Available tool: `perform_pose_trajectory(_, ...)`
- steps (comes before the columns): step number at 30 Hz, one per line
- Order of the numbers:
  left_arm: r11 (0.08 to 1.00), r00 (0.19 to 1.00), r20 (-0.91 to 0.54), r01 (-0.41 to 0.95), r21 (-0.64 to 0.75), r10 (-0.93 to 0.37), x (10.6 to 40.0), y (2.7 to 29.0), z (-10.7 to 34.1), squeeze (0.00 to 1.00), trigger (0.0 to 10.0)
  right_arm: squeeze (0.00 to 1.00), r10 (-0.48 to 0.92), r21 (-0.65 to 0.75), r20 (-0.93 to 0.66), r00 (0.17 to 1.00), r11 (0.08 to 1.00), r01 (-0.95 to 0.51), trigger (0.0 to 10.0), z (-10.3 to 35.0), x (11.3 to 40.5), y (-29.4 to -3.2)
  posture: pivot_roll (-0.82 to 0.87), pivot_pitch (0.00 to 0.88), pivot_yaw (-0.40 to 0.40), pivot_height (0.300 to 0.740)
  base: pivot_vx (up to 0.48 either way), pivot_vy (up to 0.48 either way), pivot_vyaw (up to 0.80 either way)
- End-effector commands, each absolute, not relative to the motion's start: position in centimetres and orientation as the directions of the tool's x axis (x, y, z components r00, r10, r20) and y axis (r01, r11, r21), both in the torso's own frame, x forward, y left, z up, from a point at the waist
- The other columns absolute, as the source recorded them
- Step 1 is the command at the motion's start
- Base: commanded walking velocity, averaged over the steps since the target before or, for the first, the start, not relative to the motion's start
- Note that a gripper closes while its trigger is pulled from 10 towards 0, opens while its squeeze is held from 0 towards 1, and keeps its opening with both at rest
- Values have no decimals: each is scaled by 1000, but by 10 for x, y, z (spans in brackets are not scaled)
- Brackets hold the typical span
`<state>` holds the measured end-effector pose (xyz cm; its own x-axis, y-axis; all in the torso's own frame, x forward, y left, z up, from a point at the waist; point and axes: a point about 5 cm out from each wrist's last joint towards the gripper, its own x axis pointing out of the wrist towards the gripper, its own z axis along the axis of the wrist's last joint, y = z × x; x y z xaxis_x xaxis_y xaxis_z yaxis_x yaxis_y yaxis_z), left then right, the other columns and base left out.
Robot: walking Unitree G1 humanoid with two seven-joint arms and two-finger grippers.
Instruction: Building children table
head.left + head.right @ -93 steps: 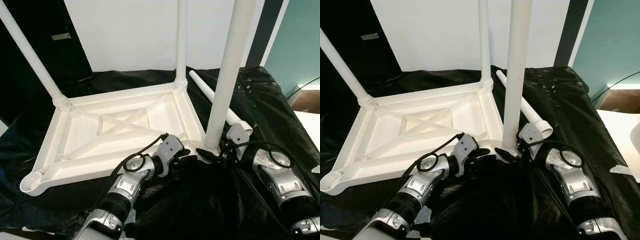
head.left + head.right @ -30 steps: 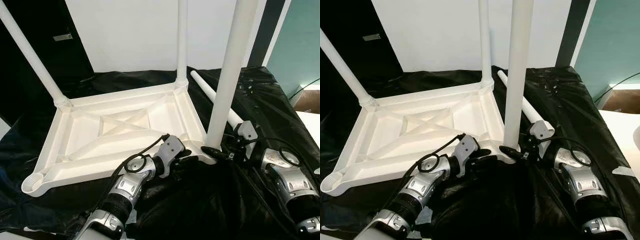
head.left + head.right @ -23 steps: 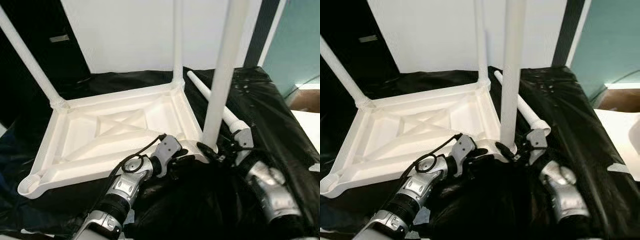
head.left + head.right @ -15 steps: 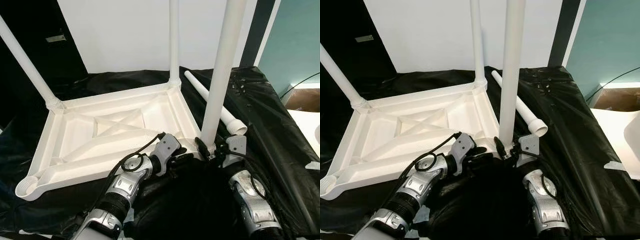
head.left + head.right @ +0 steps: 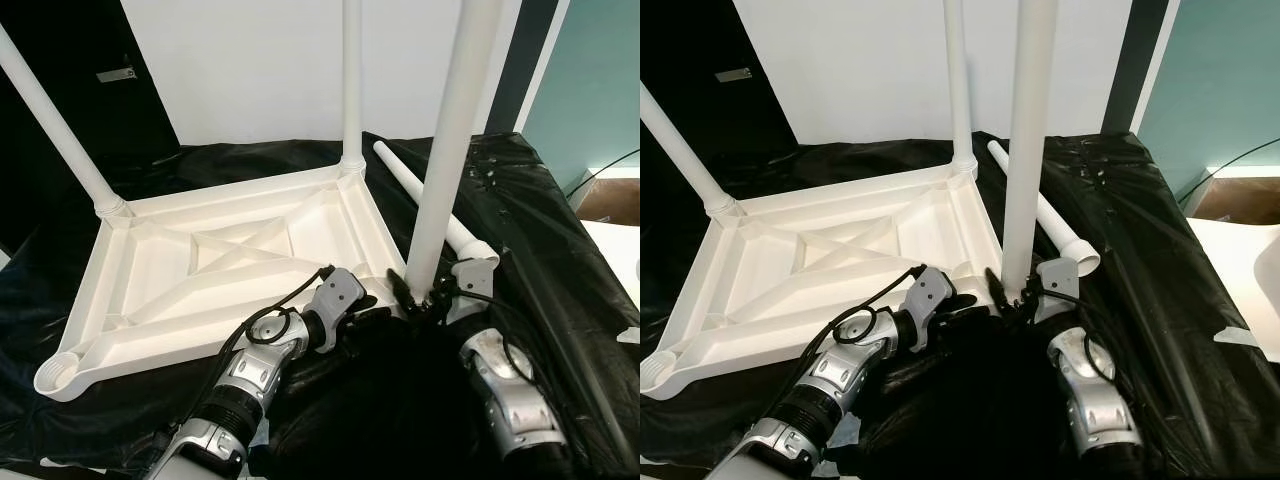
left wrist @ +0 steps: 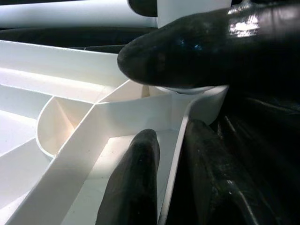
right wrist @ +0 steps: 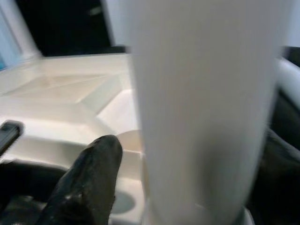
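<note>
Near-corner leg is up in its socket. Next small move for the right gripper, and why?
Probably twist or press the near leg home. The right gripper sits at that leg's base, and the left gripper braces the upturned tabletop rim beside it. Then the loose leg goes in the empty corner socket.

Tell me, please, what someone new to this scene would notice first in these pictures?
An upturned white table top lies on black sheeting, three legs standing up from its corners. The right claw is at the foot of the nearest leg, and the left claw sits at the rim beside that corner. A fourth leg lies loose behind, and the near left socket is empty.
</note>
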<state>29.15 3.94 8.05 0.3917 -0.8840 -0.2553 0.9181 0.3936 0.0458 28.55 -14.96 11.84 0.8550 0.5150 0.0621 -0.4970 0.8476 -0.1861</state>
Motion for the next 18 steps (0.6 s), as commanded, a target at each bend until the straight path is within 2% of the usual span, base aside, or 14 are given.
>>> perform_pose_trajectory(1, 378, 312, -420, 922, -83, -852, 271, 52, 38, 0, 10000, 0, 585, -185, 38, 810, 801, -570, 10000, 118, 287, -150, -28, 0, 53, 740, 0, 0, 0)
perform_pose_trajectory(6, 380, 314, -419, 921, -81, -852, 272, 52, 38, 0, 10000, 0, 635, -196, -22, 772, 755, -626, 10000, 120, 292, -164, -27, 0, 53, 740, 0, 0, 0)
perform_pose_trajectory(7, 381, 315, -420, 921, -81, -851, 271, 52, 38, 0, 10000, 0, 691, -202, -74, 719, 696, -689, 10000, 120, 292, -170, -27, 0, 53, 740, 0, 0, 0)
perform_pose_trajectory(8, 381, 315, -420, 921, -82, -851, 271, 52, 37, 0, 10000, 0, 718, -204, -108, 688, 661, -722, 4392, 120, 291, -173, -28, 0, 53, 740, 0, 0, 0)
perform_pose_trajectory(11, 381, 314, -421, 921, -82, -851, 270, 53, 37, 0, 10000, 0, 739, -204, -140, 658, 629, -750, 4392, 119, 291, -176, -28, 0, 53, 740, 0, 0, 0)
perform_pose_trajectory(12, 381, 315, -420, 921, -82, -851, 270, 53, 37, 0, 10000, 0, 755, -199, -146, 639, 610, -767, 0, 120, 291, -178, -25, 0, 54, 740, 0, 0, 0)
perform_pose_trajectory(14, 381, 314, -419, 921, -84, -852, 269, 52, 37, 0, 10000, 0, 780, -194, -149, 608, 580, -791, 0, 123, 291, -180, -25, 0, 55, 740, 0, 0, 0)
perform_pose_trajectory(18, 380, 312, -420, 921, -88, -852, 268, 52, 36, 0, 10000, 0, 779, -195, -163, 606, 576, -794, 0, 121, 295, -187, -26, 0, 59, 740, 0, 0, 0)
